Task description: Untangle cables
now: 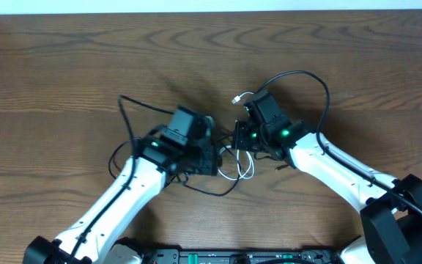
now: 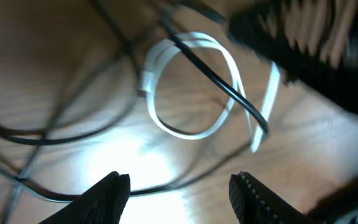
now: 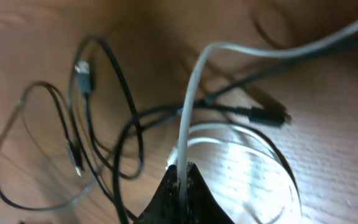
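The white cable (image 1: 245,171) and the thin black cable (image 1: 222,192) lie tangled on the wooden table between both arms. My left gripper (image 1: 212,155) hovers over the tangle. In the left wrist view it (image 2: 182,190) is open, with the white cable's loop (image 2: 188,134) and a black strand (image 2: 216,78) beyond its tips, nothing between them. My right gripper (image 1: 240,136) is shut on the white cable (image 3: 194,87), which rises from the pinched tips (image 3: 182,177). Black cable loops (image 3: 126,87) and a small plug (image 3: 267,116) lie around it.
A white plug end (image 1: 238,99) lies just beyond the right gripper. Thick black arm wires arc over the table at the back right (image 1: 302,72) and at the left (image 1: 123,110). The table's far edge (image 1: 211,12) meets a white wall.
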